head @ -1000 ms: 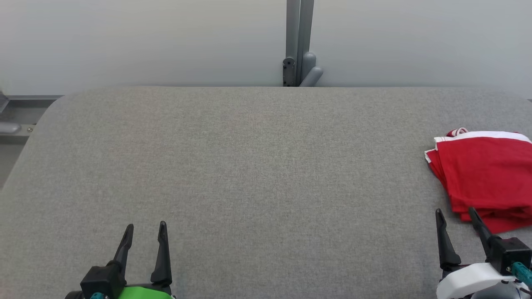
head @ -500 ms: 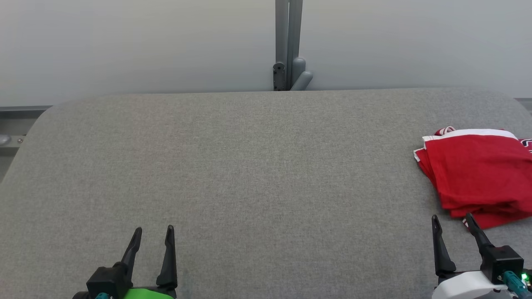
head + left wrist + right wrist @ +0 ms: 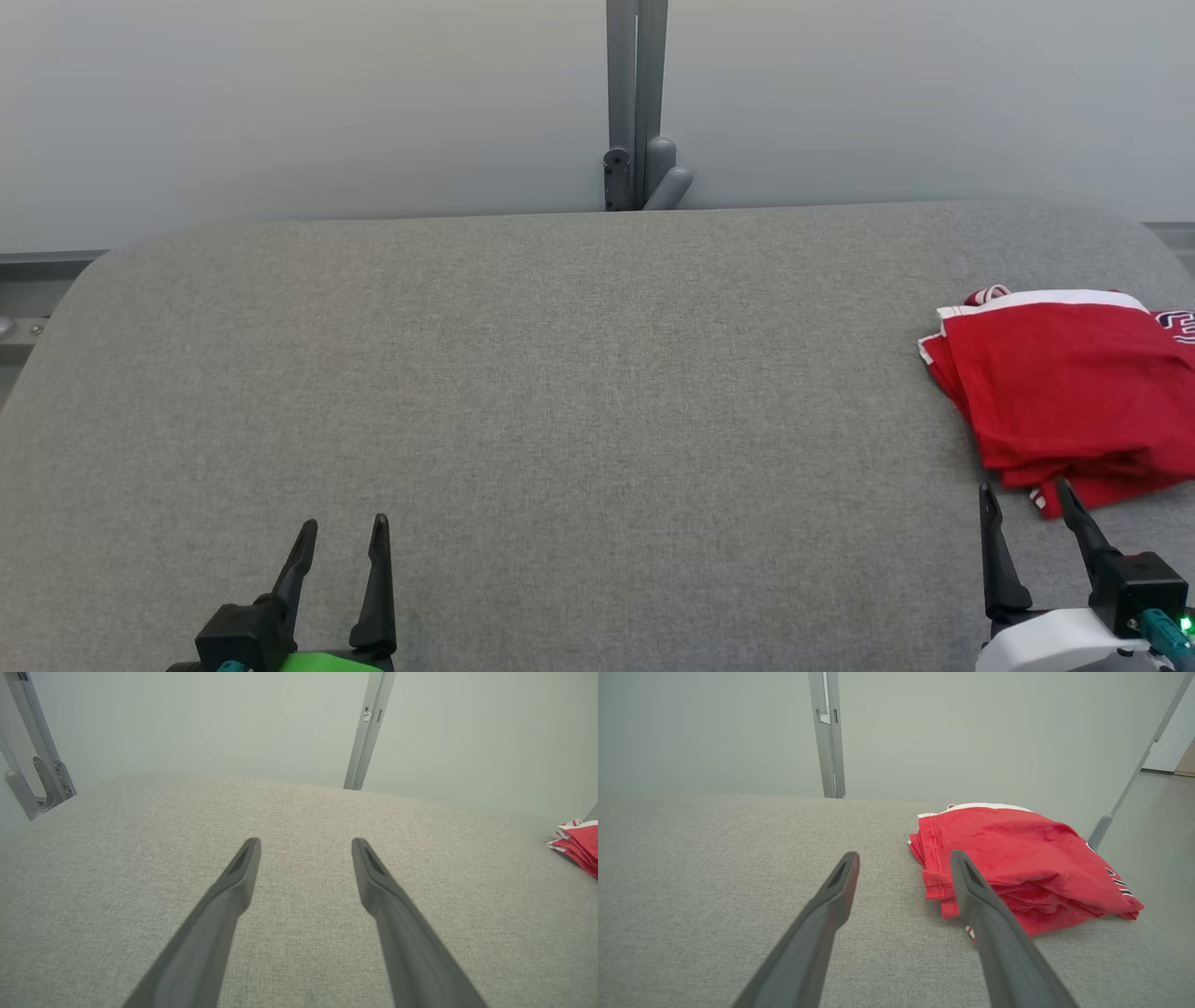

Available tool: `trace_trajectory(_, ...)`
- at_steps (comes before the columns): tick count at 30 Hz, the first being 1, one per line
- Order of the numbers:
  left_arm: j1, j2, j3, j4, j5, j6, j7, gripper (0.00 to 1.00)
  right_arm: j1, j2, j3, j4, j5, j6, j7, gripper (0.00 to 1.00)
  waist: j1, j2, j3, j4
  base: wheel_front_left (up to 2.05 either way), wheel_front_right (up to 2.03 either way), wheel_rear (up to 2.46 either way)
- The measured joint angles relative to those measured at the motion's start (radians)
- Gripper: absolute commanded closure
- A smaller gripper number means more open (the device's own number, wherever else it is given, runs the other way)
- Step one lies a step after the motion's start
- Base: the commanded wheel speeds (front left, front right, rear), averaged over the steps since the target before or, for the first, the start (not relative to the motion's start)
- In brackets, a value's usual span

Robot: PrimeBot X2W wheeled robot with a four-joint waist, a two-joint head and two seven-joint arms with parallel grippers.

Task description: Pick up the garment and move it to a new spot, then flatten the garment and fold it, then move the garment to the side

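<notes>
Two claws sit at the near edge of my head view, both spread wide with nothing between their fingers. My left claw (image 3: 345, 521) is over the grey fabric tabletop (image 3: 560, 373). My right claw (image 3: 1022, 485) has the folded red garment (image 3: 1064, 392) just ahead of it and a little to its right. Its right-hand fingertip lines up with the garment's near corner, and I cannot tell whether the two touch.

Through the right wrist camera the garment (image 3: 1008, 858) lies beyond and to the right of that finger. It is a stack of red layers with a white band along the far edge and dark-and-white markings at its right end. From the left claw the garment is well off to the right, at the tabletop's right end.

Farther beyond both claws, past the tabletop's far edge, a grey metal post (image 3: 635, 93) rises against a pale wall (image 3: 280, 93).
</notes>
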Motion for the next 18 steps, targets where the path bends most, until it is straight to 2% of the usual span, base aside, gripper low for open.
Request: trace_trajectory(18, 0.011, -0.001, -0.002, 0.014, 0.0, 0.002, 0.002, 0.0, 0.006, 0.006, 0.013, 0.022, 0.003, 0.0, 0.001, 0.0, 0.0, 0.0, 0.002, -0.001, 0.0, 0.0, 0.0)
